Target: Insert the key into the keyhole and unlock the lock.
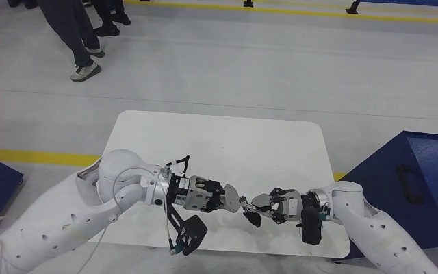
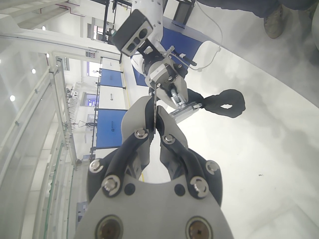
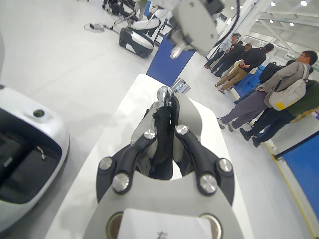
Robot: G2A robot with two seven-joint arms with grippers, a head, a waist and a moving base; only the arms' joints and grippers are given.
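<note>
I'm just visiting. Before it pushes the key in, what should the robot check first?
1. Key gripped in left jaws: ok.
2. Lock held at right jaws: ok.
3. Key tip lined up with keyhole: cannot tell, keyhole hidden.
4. Key already inside lock: not ok, still outside.
5. Black strap clear of the key: ok.
6. Both held above the table: ok.

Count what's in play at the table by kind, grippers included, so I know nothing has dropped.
key: 1, pinched in the left gripper
lock: 1, held by the right gripper
black strap: 1, at the lock
grippers: 2
table: 1
Total: 6
</note>
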